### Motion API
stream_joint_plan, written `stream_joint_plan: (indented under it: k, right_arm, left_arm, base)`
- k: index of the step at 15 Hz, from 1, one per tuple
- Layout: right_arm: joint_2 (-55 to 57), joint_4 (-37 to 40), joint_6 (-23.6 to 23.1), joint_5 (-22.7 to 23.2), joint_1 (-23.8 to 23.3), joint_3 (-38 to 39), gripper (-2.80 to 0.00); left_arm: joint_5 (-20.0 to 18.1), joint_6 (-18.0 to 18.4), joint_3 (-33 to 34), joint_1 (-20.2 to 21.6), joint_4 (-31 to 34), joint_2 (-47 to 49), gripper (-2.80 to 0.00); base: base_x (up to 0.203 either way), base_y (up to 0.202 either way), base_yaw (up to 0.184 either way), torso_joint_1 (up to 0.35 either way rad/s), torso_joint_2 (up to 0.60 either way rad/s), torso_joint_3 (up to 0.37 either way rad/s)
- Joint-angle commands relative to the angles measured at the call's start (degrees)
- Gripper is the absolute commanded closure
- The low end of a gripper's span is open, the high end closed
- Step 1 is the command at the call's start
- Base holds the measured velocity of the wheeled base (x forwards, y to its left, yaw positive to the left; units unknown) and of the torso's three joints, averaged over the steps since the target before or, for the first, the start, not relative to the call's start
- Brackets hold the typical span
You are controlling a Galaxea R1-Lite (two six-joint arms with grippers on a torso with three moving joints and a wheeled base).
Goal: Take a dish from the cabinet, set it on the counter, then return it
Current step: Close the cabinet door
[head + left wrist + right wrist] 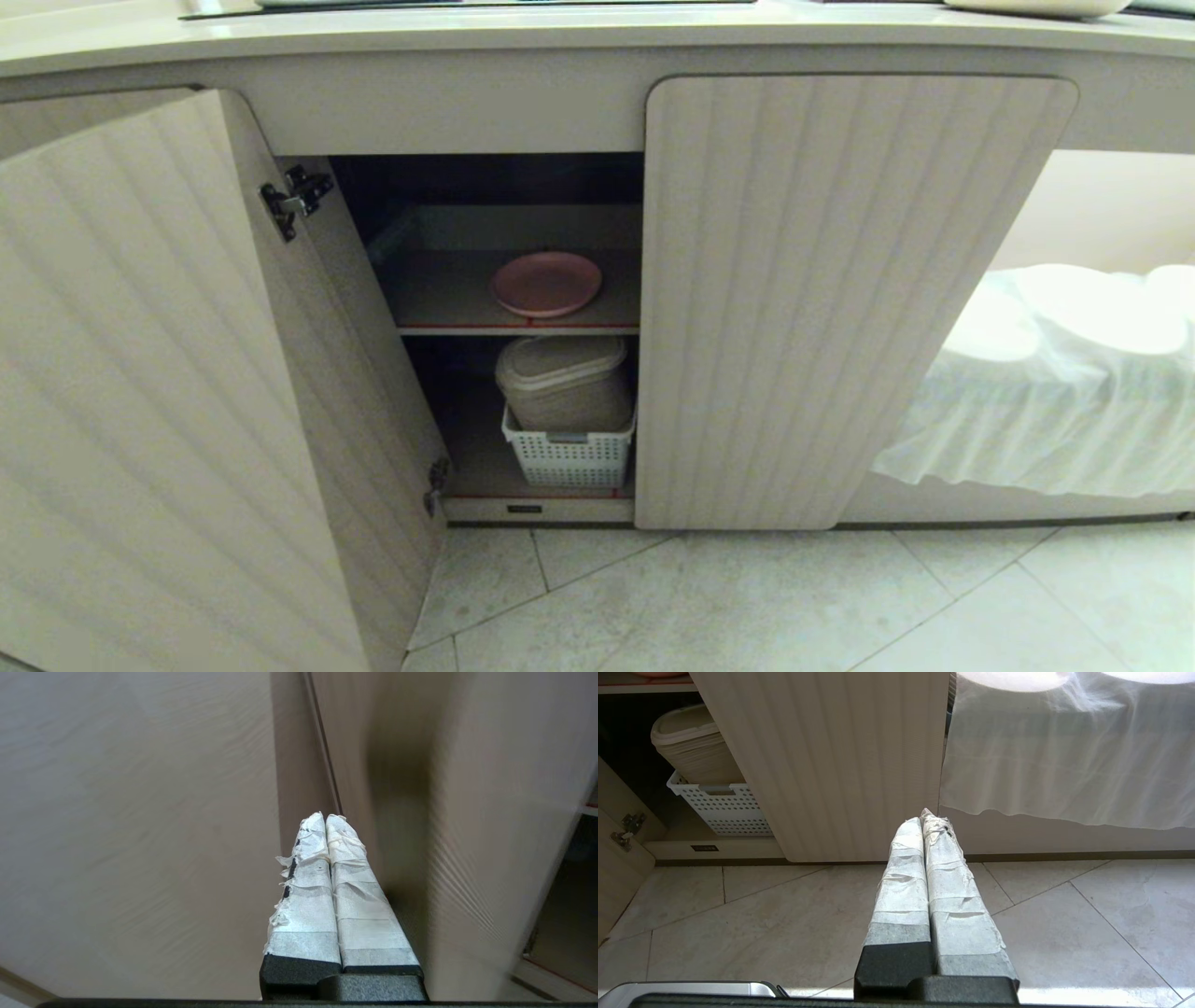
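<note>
With the cabinet's (pixel 523 280) left door (pixel 140 373) open and the dish (pixel 546 283) near the upper shelf's front edge, fetching comes next: the clenched, empty left gripper (pixel 325 817), seemingly beside that door, must open and reach in, while the right gripper (pixel 930 816) hangs clenched above the floor (pixel 738 924).

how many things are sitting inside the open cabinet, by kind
pink dish: 1, on the upper shelf
lidded beige container: 1, standing in the basket
white perforated basket: 1, on the lower shelf
total: 3
</note>
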Motion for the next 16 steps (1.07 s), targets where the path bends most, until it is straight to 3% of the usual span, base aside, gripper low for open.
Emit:
stream_joint_plan:
  k: [1, 3, 5, 7, 13, 16]
  right_arm:
    - [0.00, -0.02, 0.01, 0.00, 0.00, 0.00, 0.00]
    - [0.00, -0.02, 0.01, 0.00, 0.00, 0.00, 0.00]
    - [0.00, -0.02, 0.01, 0.00, 0.00, 0.00, 0.00]
    - [0.00, -0.02, 0.01, 0.00, 0.00, 0.00, 0.00]
    - [0.00, -0.02, 0.01, 0.00, 0.00, 0.00, 0.00]
    - [0.00, -0.02, 0.01, 0.00, 0.00, 0.00, 0.00]
  left_arm:
    - [0.57, 0.20, 0.31, -0.28, 1.62, -4.06, 0.00]
    - [0.48, 0.27, -0.23, -0.74, 8.59, -9.18, 0.00]
    - [0.38, 0.24, -1.94, -1.95, 19.81, -16.22, 0.00]
    - [0.31, 0.28, -2.85, -3.03, 25.14, -19.67, 0.00]
    - [-0.84, -0.12, -3.14, -3.54, 23.67, -16.93, 0.00]
    - [-0.60, -0.30, -2.11, -3.21, 16.32, -11.78, 0.00]
  base:
    - [0.000, 0.000, 0.000, 0.000, 0.00, 0.000]
    - [0.000, 0.000, 0.000, 0.000, 0.00, 0.000]
    - [0.000, 0.000, 0.000, 0.000, 0.00, 0.000]
    - [0.000, 0.000, 0.000, 0.000, 0.00, 0.000]
    - [0.000, 0.000, 0.000, 0.000, 0.00, 0.000]
    - [0.000, 0.000, 0.000, 0.000, 0.00, 0.000]
